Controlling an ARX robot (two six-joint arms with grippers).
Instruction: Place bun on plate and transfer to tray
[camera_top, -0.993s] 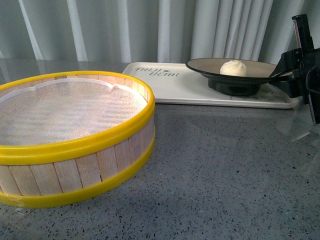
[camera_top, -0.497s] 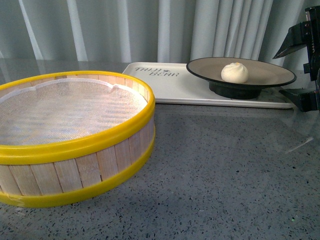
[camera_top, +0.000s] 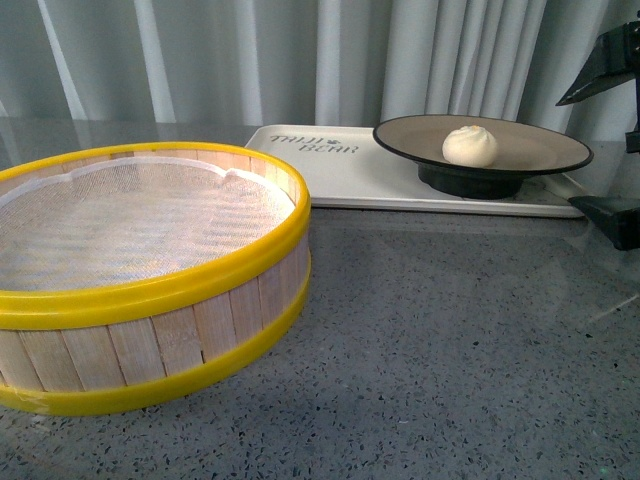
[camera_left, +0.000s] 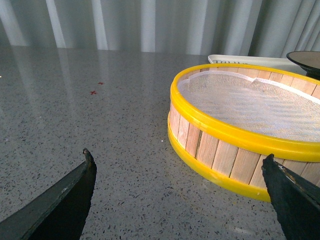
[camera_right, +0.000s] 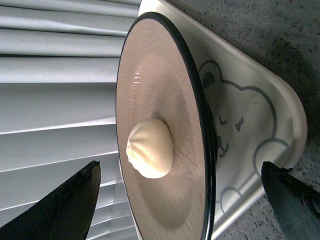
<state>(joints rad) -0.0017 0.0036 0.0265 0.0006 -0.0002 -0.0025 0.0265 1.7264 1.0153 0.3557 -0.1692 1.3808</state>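
Bun (camera_top: 470, 145) lies on the plate (camera_top: 545, 152), a little off the middle, in the upper right of the front view, and the plate stands on the tray (camera_top: 350, 170), at its right end beside the bear drawing. Judging from this, both steps of the task look done. I judge the bun light, soft and easy to dent, so a gentle hold low on its sides would be better than at the pleated top; the plate is stiff, its glossy rim probably slippery, and the rim is the natural place to take it. The right gripper (camera_top: 612, 140) at the right edge is spread wide and holds nothing. The left gripper (camera_left: 180, 200) is also spread and empty, near the steamer (camera_top: 150, 270) at left.
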